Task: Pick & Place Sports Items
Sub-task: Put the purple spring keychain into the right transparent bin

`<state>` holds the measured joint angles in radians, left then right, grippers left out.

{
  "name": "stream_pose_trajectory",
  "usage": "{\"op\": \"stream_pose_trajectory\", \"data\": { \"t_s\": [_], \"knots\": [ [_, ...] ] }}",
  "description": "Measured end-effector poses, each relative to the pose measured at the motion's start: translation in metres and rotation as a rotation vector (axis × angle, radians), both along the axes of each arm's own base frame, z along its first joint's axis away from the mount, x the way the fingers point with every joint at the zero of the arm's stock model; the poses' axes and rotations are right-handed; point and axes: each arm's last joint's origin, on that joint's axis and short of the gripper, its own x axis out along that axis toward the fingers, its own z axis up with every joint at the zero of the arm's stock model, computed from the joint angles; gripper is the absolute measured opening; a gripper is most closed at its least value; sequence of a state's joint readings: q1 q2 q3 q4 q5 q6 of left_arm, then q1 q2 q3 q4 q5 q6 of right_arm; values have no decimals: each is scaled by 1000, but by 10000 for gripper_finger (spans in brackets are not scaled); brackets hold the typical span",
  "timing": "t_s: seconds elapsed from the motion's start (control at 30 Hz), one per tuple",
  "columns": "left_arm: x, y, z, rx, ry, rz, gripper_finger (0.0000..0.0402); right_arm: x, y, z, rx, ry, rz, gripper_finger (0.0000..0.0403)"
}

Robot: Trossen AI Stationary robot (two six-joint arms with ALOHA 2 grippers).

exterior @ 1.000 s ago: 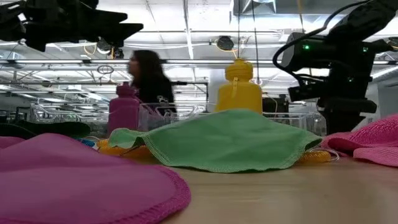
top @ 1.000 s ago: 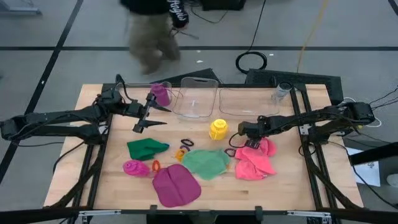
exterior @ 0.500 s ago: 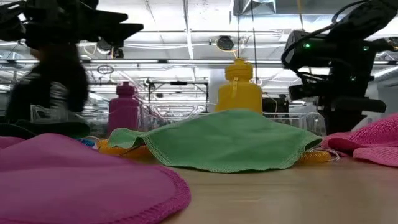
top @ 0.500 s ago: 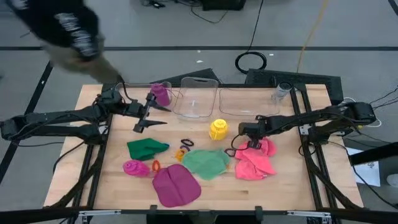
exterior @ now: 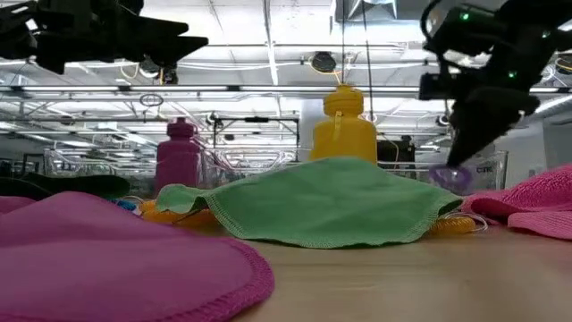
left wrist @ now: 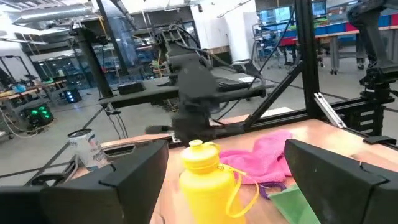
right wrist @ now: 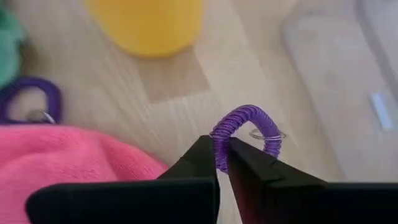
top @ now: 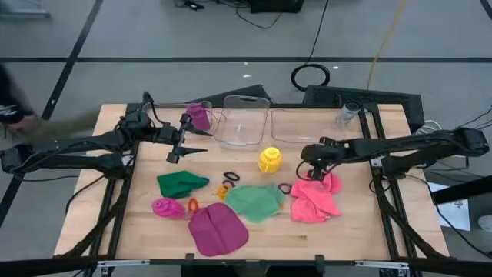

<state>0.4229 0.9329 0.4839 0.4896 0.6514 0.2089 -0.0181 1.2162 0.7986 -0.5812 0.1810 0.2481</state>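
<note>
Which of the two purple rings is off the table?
The purple ring pinched in the right tool, lifted above the wood near the yellow bottle. The other purple ring lies flat on the table beside the pink cloth.

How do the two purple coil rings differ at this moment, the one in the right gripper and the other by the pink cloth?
The held purple ring is pinched in the shut right gripper and lifted off the table; the second purple ring lies flat on the wood, touched by no gripper. The held ring stands on edge above the table; the second ring lies beside the pink cloth and the light green cloth. Both are small purple coiled rings.
</note>
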Motion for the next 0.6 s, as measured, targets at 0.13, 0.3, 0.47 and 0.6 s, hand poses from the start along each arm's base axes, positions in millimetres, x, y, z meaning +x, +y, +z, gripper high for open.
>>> {"op": "stream_pose_trajectory", "data": {
  "t_s": [0.13, 0.3, 0.47, 0.6],
  "knots": [
    [0, 0, 0, 0, 0, 0, 269, -5, 0, 17, -8, -117, 9, 0],
    [0, 0, 0, 0, 0, 0, 269, -3, 0, 38, -60, -308, 57, 0],
    [0, 0, 0, 0, 0, 0, 269, 4, -2, 52, -171, -438, 86, 0],
    [0, 0, 0, 3, -1, 0, 269, 5, -7, 55, -251, -452, 79, 0]
  ]
}}
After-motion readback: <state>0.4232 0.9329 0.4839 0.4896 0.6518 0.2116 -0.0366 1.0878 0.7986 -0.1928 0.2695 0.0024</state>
